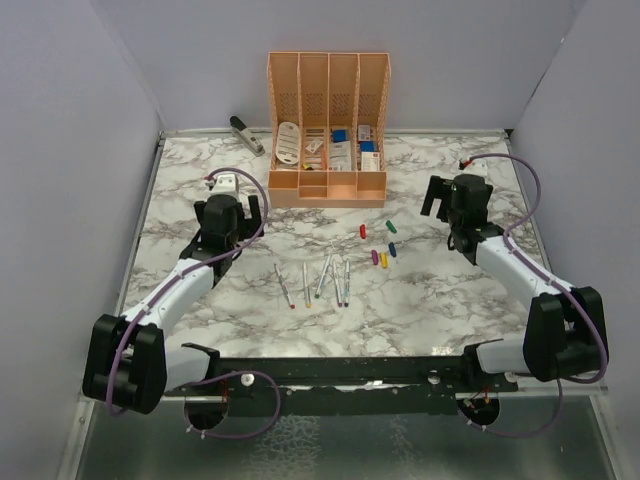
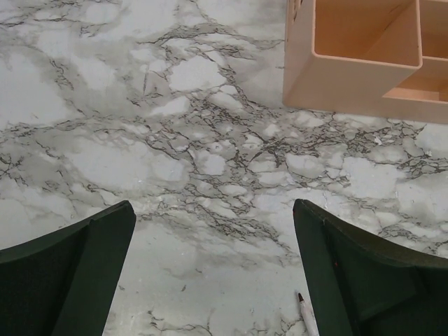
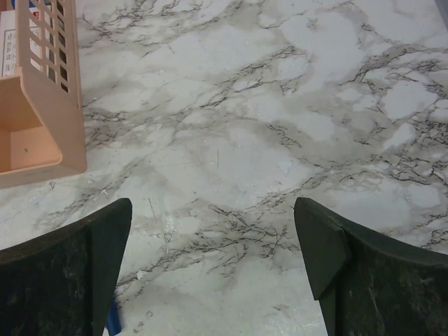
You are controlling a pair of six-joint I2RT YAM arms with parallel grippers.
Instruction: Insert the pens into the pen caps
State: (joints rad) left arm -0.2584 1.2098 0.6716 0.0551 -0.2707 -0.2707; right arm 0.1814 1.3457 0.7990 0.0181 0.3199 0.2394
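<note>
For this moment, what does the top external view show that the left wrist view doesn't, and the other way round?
Only the top external view: the full row of five pens, the coloured caps, the stapler at the back, and the right arm. Only the left wrist view: the left claw from close up, its fingers spread wide with bare marble between them. Both: the marble table, the orange organiser, and one pen near the left claw.
</note>
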